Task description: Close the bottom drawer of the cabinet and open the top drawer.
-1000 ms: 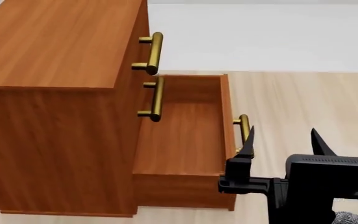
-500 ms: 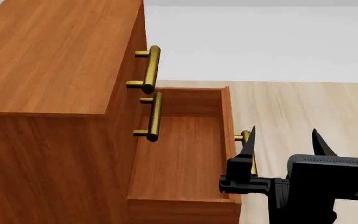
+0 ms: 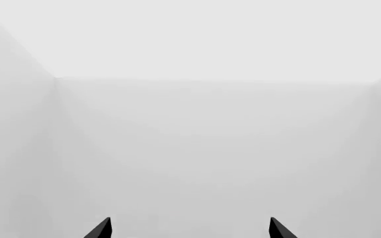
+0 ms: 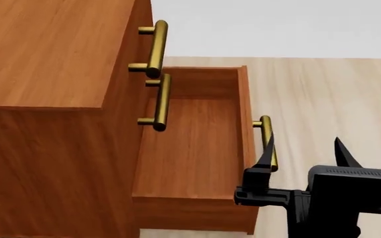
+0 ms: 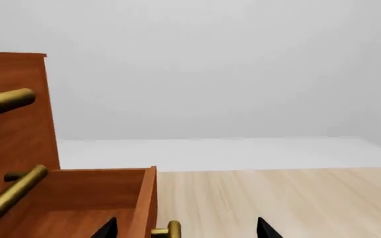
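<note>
Rigid, slide-guided bottom drawer (image 4: 194, 148) (pulled fully out) best pushed at brass handle (image 4: 267, 141), right end effector (image 4: 304, 151) spread open, holding nothing.

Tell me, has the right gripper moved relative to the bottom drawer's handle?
Barely. The right gripper stays open beside the handle, while the whole view shifts.
</note>
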{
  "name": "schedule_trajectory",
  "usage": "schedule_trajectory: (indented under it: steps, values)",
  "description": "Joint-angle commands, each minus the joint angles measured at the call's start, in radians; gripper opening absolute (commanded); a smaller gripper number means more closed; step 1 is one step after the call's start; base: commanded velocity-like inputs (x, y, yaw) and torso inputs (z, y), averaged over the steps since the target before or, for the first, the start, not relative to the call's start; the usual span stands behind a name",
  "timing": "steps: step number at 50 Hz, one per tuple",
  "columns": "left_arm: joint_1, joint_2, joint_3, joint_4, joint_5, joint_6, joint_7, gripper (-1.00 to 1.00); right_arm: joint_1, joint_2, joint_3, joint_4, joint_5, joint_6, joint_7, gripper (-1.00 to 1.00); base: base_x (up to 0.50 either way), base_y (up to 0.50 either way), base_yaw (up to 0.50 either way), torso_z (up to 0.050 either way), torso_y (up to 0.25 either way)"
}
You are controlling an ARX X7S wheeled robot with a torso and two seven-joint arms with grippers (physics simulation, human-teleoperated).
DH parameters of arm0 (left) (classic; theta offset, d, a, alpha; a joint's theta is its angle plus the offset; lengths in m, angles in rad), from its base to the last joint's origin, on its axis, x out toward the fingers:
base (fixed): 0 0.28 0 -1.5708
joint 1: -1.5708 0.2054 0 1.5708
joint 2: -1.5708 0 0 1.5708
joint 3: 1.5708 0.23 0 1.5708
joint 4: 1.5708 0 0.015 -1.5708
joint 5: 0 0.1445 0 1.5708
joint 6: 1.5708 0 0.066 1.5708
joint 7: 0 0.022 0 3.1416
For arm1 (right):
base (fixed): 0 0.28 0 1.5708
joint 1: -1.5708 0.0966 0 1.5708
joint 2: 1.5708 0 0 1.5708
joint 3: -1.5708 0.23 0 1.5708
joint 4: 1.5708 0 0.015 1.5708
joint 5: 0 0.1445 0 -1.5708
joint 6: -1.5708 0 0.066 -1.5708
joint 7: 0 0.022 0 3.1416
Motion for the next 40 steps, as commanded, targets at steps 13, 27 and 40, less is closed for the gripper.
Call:
schedule_trajectory:
  steps: [13, 27, 40]
  values:
    - [-0.008, -0.009, 0.0, 0.005, -0.023, -0.008, -0.02, 1.0, -0.001, 0.007, -0.003, -0.007, 0.009, -0.003, 0.008, 1.0, 0.0, 0.0, 0.0, 0.0, -0.193]
    - [0.001, -0.014, -0.002, 0.001, -0.024, 0.008, -0.023, 1.0, 0.011, 0.031, 0.013, -0.017, 0.003, 0.021, 0.032, 1.0, 0.0, 0.0, 0.0, 0.0, -0.056]
    - [0.011, -0.021, 0.006, -0.005, -0.017, 0.023, -0.022, 1.0, 0.058, 0.058, 0.051, 0.017, -0.017, 0.143, 0.108, 1.0, 0.0, 0.0, 0.0, 0.0, 0.0]
